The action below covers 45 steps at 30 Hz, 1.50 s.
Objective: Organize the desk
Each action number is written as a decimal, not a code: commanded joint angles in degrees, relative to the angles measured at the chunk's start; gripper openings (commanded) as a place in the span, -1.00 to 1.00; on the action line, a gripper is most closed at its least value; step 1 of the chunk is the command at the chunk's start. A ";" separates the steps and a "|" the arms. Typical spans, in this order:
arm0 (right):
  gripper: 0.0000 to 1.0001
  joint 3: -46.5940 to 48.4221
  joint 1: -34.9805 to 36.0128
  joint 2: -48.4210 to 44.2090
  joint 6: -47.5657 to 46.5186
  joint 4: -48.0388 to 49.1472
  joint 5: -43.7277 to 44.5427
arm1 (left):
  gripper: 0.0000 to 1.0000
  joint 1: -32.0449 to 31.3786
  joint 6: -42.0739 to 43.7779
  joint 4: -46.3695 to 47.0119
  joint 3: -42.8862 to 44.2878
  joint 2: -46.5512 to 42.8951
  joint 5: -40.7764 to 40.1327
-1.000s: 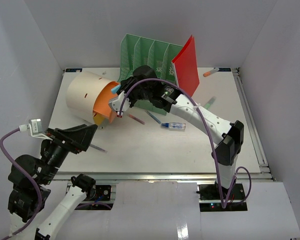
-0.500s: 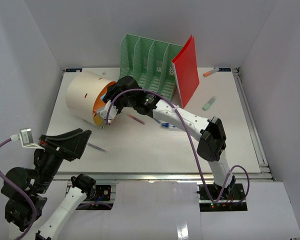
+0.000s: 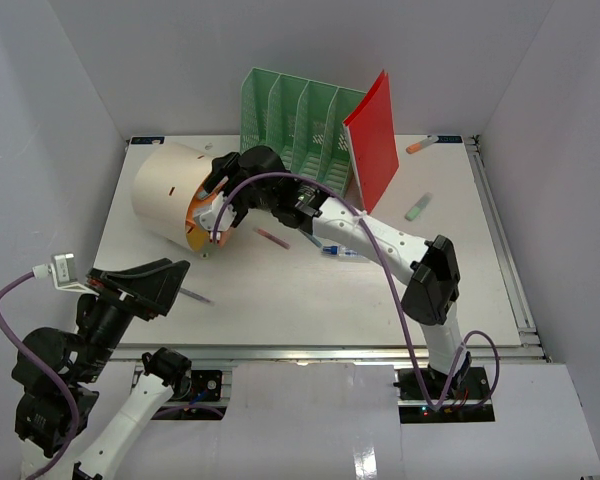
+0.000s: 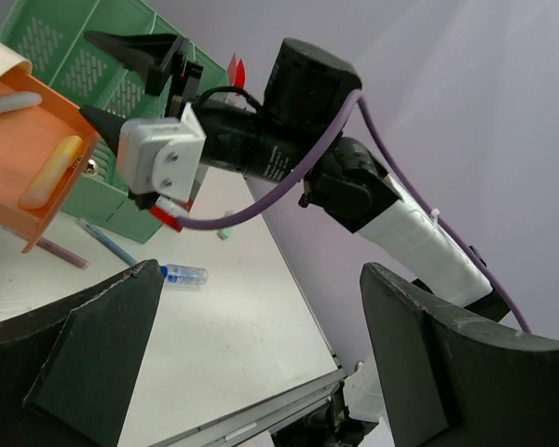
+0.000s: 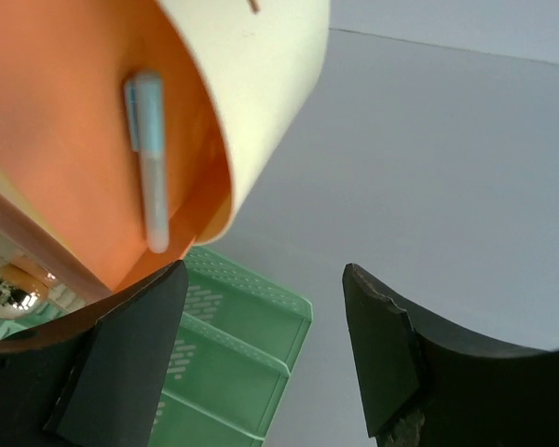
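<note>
At the mouth of the tipped cylinder, right gripper hung spread, empty; left gripper likewise. Likely tray-handling; next needed: grasping the orange tray.

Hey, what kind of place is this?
Likely a robot test cell staged as an office: a white desk boxed in by plain wall panels, holding a green file rack, a red folder and loose markers.
</note>
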 commanded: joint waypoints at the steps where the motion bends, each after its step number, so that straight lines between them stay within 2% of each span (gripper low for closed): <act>1: 0.55 6.71 -1.01 -8.12 13.73 -3.07 -0.26 | 0.96 -0.08 3.31 0.05 -1.00 2.43 4.06; 3: 0.67 5.28 -2.72 -11.88 20.63 -4.13 -1.13 | 0.96 -0.08 4.29 0.32 -2.54 3.17 5.87; 6: 0.82 -2.00 -7.02 -18.15 31.37 -4.62 -2.34 | 0.96 -0.08 5.22 1.84 -6.34 4.43 9.10; 10: 0.81 -11.49 -18.82 -26.15 46.64 -7.23 -6.11 | 0.96 -0.08 6.23 5.62 -11.83 5.32 14.28; 13: 0.80 -20.82 -31.43 -31.25 55.29 -8.07 -10.16 | 0.96 -0.08 6.95 8.42 -14.96 5.65 17.02; 15: 0.78 -25.34 -40.58 -33.14 63.04 -7.73 -15.73 | 0.96 -0.08 7.23 9.60 -16.81 5.81 18.08; 18: 0.76 -33.16 -49.52 -33.90 75.46 -6.35 -16.33 | 0.96 -0.08 7.36 11.28 -18.74 6.33 19.51; 21: 0.78 -38.19 -51.82 -30.86 86.63 -5.76 -7.68 | 0.96 -0.08 7.28 11.92 -20.18 6.72 20.43; 26: 0.95 -36.84 -52.56 -21.22 102.86 -5.88 8.02 | 0.96 -0.17 7.46 11.84 -20.59 5.85 21.25; 30: 0.96 -32.10 -55.37 -11.61 112.09 -6.35 10.32 | 0.96 -0.08 7.90 10.67 -20.15 4.26 21.08; 33: 0.96 -28.15 -56.41 -5.33 115.49 -7.49 11.92 | 0.96 -0.08 7.93 9.75 -20.05 3.43 20.82; 37: 0.96 -24.13 -56.68 0.72 115.59 -7.91 17.05 | 0.96 -0.14 7.43 9.40 -20.45 2.28 20.35; 45: 0.81 -20.32 -58.84 6.30 117.48 -6.68 15.19 | 0.96 -0.08 6.19 9.37 -20.58 1.59 20.18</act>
